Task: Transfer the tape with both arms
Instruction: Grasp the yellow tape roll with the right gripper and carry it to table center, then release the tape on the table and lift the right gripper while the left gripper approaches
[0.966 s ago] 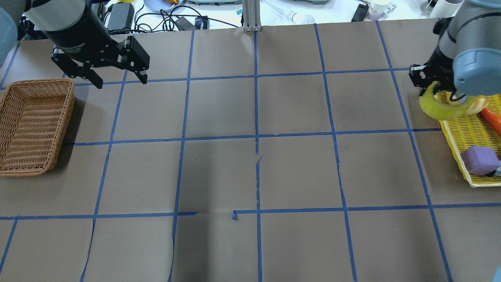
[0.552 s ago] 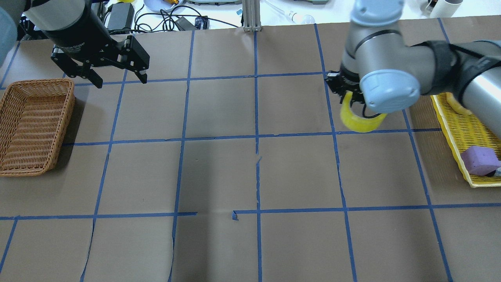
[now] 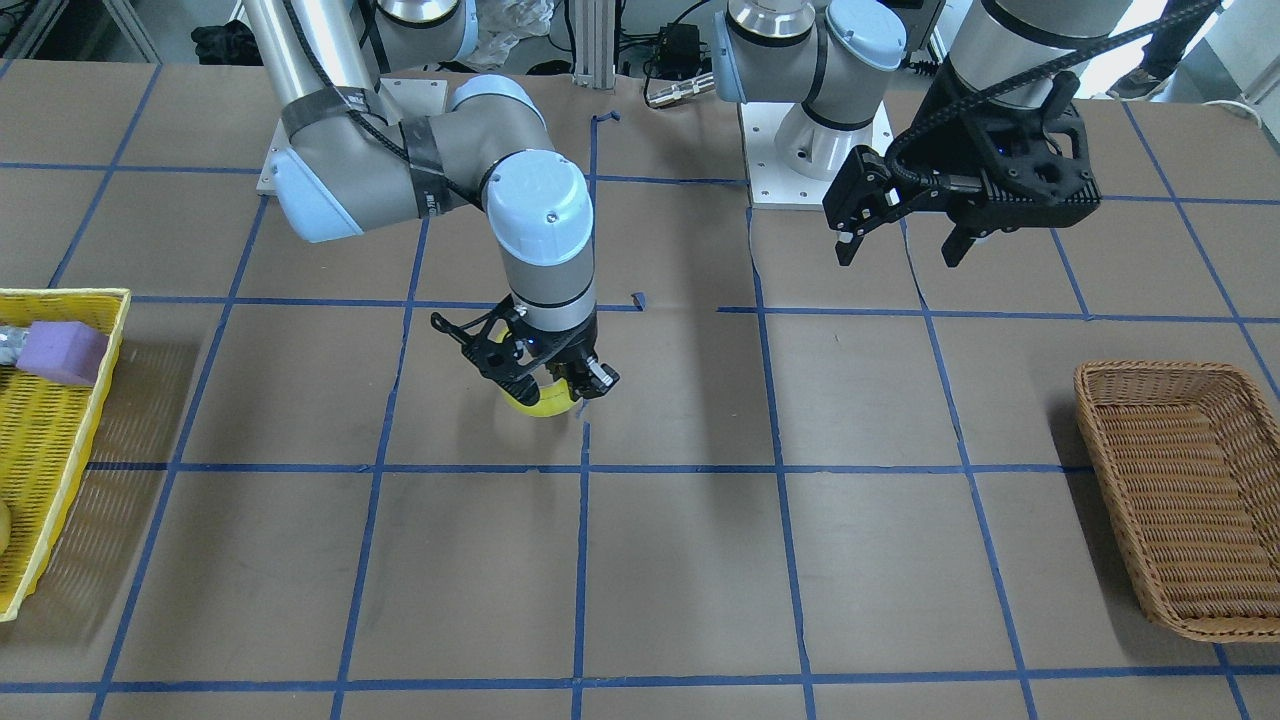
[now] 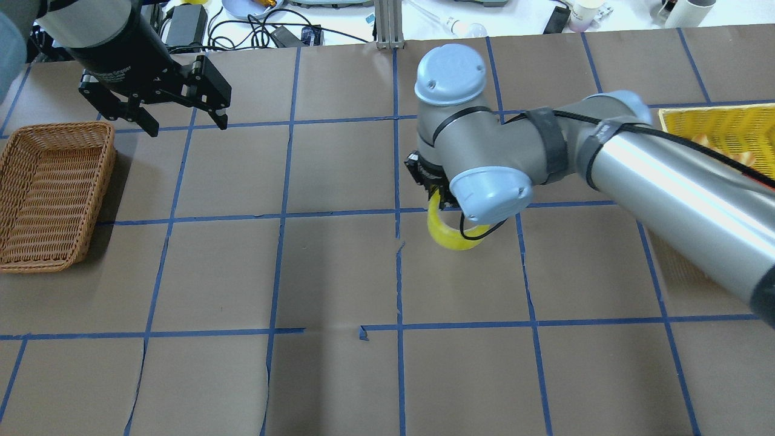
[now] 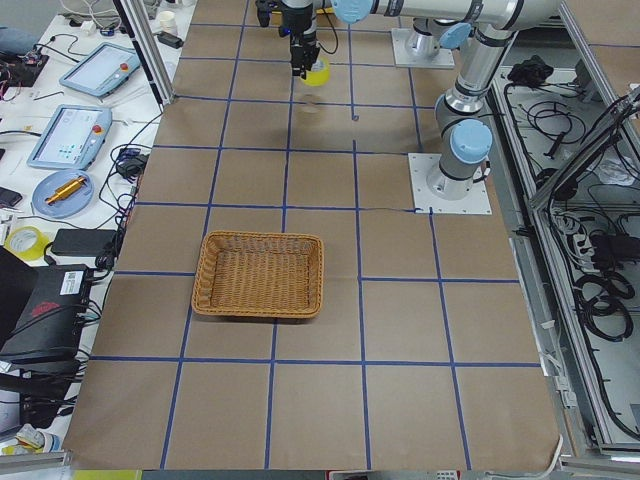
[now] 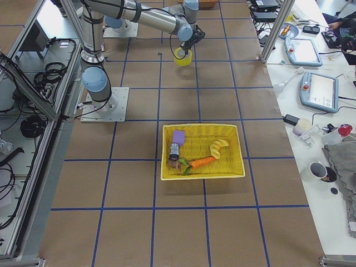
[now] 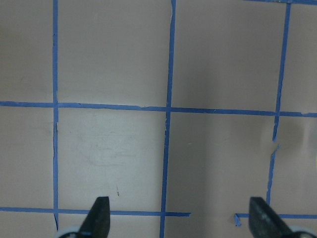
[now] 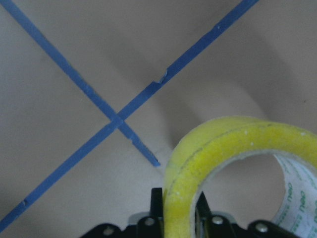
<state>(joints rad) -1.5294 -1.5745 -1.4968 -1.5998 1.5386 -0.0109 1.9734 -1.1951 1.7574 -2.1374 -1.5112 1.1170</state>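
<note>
The yellow tape roll (image 4: 451,233) hangs from my right gripper (image 4: 437,197), which is shut on its rim near the table's middle. It also shows in the front view (image 3: 538,400) under the right gripper (image 3: 545,375), and close up in the right wrist view (image 8: 233,163). In the side views the tape (image 6: 182,56) (image 5: 317,73) hangs a little above the paper. My left gripper (image 4: 184,124) is open and empty at the far left, above the table; it also shows in the front view (image 3: 895,245). Its fingertips (image 7: 99,215) frame bare paper.
A brown wicker basket (image 4: 18,181) stands at the left edge, just below the left gripper. A yellow basket (image 6: 233,161) at the right holds a purple sponge (image 6: 178,137), a carrot and other items. Blue tape lines grid the brown paper. Cables and devices lie beyond the far edge.
My right arm has swung left from the yellow basket to the table's middle, carrying the tape roll. The left arm has not moved.
</note>
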